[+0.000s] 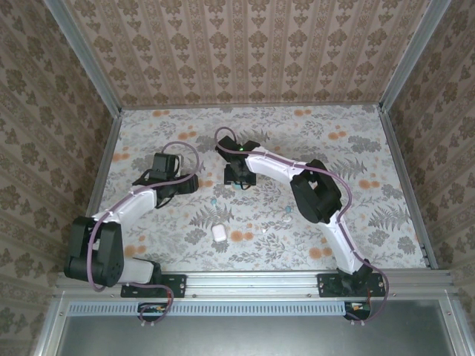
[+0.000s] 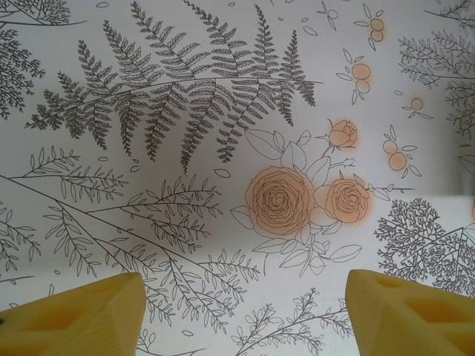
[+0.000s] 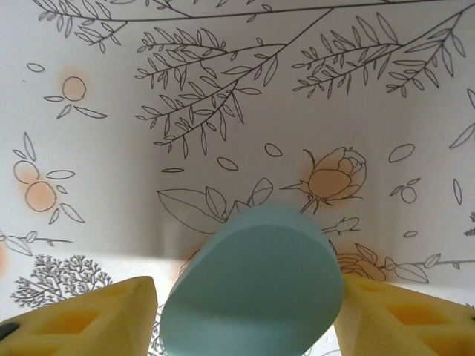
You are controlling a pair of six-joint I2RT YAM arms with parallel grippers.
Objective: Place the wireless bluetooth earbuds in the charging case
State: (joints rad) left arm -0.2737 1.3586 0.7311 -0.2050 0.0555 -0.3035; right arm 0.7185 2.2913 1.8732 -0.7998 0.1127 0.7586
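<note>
My right end effector (image 3: 249, 297) straddled the teal case (image 3: 256, 282), fingers close on both sides. I couldn't tell if it was gripped yet. I judged an even, centred squeeze best, so it wouldn't tip. The earbuds (image 1: 214, 200) lay loose on the desk (image 1: 356, 148). My left end effector (image 2: 245, 297) hung released.

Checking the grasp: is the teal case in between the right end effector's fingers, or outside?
In: teal case sits between the right end effector's yellow fingers.
</note>
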